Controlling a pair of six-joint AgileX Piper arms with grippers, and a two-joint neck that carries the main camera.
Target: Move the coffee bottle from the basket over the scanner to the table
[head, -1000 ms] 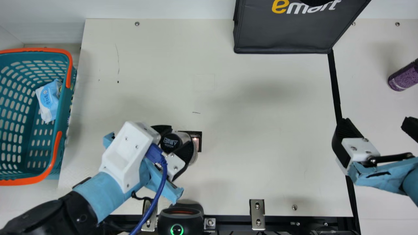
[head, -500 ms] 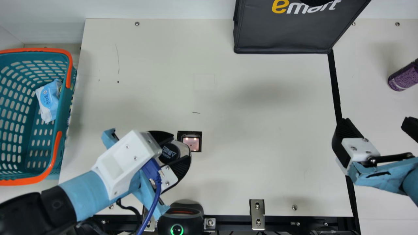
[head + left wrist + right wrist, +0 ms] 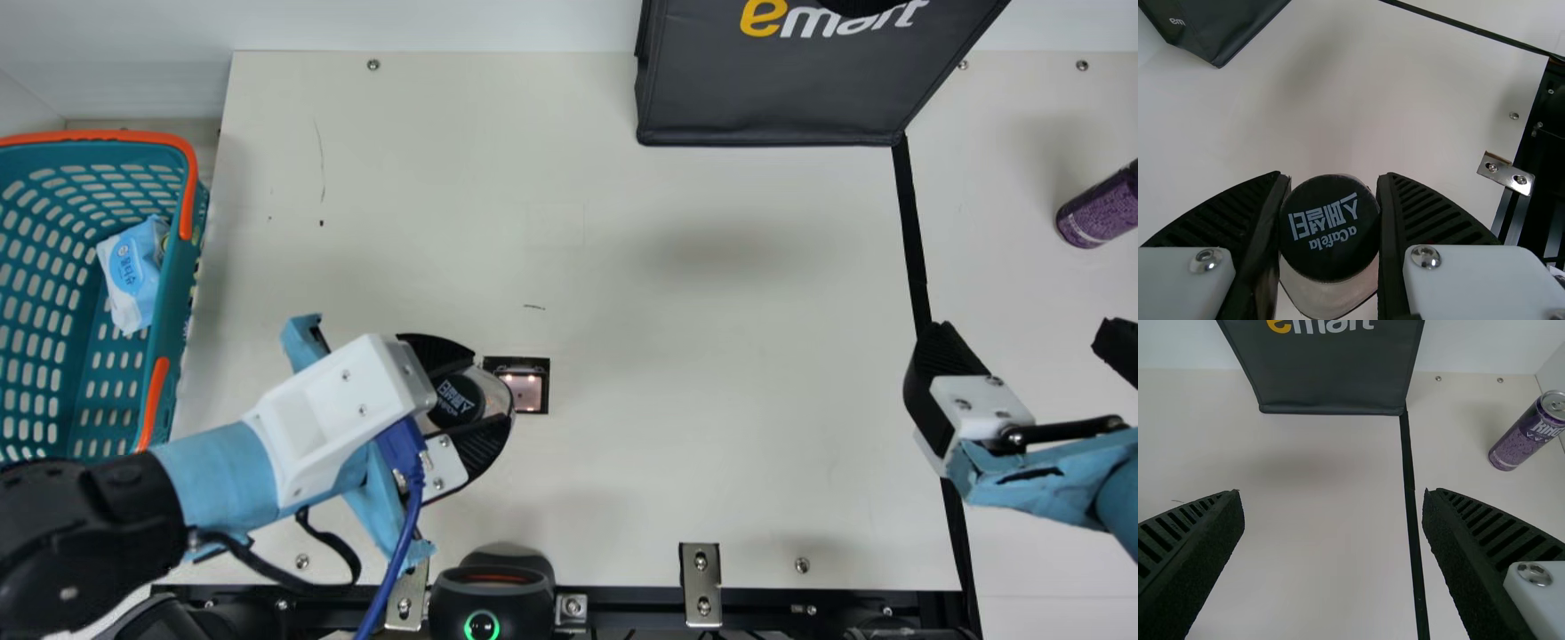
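Clamping the coffee bottle [image 3: 458,400], the left tool [image 3: 493,387] has its fingers pressed to both sides, just below the black cap. The bottle is over the bench [image 3: 711,356], towards its near left corner, and covers a bit of the lit scanner window [image 3: 522,391]. The lower part of the bottle is hidden, so I can't tell whether its base touches. The cap bears large pale characters with a smaller line of print.

The right tool [image 3: 1022,331] has its fingers wide apart with nothing between them, by the bench's right edge. Its arm is cut off at the main view's side.

At the bench's left edge is one teal basket [image 3: 197,222], also cut off, with one blue-and-white packet [image 3: 133,276] inside, print on its front. One dark bag [image 3: 773,98], lettered in yellow and white, sits at the far edge, its top out of view. One purple can [image 3: 1098,209], lettered too, stands near the far right corner. One black device [image 3: 493,587] with a green ring is at the near edge, partly cropped.
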